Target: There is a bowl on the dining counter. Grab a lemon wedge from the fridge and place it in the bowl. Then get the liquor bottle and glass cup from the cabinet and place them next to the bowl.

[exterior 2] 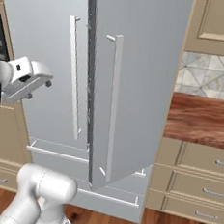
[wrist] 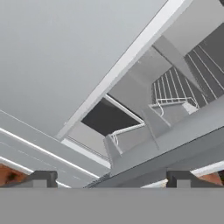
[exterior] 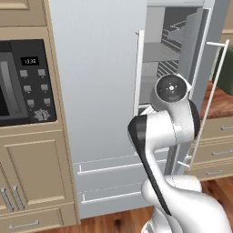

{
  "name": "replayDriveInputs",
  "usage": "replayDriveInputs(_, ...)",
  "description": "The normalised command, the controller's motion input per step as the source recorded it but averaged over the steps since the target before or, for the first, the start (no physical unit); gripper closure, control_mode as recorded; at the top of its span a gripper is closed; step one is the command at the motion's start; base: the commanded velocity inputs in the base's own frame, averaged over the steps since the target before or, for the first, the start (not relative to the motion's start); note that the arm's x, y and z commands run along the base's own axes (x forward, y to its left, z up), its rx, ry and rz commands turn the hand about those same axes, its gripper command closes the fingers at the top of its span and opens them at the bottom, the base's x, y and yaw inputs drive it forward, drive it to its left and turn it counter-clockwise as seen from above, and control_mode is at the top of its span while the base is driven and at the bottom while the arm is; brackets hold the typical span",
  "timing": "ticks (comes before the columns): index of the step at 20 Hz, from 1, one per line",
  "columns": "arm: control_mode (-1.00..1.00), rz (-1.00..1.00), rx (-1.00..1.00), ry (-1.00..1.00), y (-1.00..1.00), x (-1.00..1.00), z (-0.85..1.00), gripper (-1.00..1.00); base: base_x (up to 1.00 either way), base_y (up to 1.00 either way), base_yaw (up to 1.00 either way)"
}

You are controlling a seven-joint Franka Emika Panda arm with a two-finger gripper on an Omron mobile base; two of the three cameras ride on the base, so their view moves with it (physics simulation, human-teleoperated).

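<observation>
At the bottom of the hand view the two dark fingers (wrist: 112,178) stand spread as wide as they go, with nothing between them, which suits an arm that has finished with a door handle and has nothing to carry yet. Just beyond them runs the edge of the open fridge door (exterior 2: 128,86), swung out toward the robot, its long white handle (exterior 2: 113,104) facing the room; the door stands roughly edge-on in the left base view, so the compartment is exposed. Past that edge the fridge interior (exterior: 170,50) opens up, showing wire shelves (wrist: 175,89) and grey walls. The lemon wedge, the thing wanted now, cannot be made out on any shelf visible from these angles; it is presumably somewhere inside, deeper or higher than the hand is looking, so it lies ahead of the fingers and not near them. Further out, the closed left fridge door (exterior: 98,91) is flat and grey, a wall oven (exterior: 25,82) sits in the tan cabinetry beside it, and a wooden bench (exterior 2: 200,120) runs off to the right.
</observation>
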Motion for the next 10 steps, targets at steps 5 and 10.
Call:
replayDriveInputs(5, -1.00, -0.04, -0.10, 0.23, -0.04, 0.91, 0.03, -1.00, 0.00, 0.00, 0.00)
replayDriveInputs(10, -1.00, -0.03, -0.04, 0.22, -0.17, 1.00, -0.01, -1.00, 0.00, 0.00, 0.00)
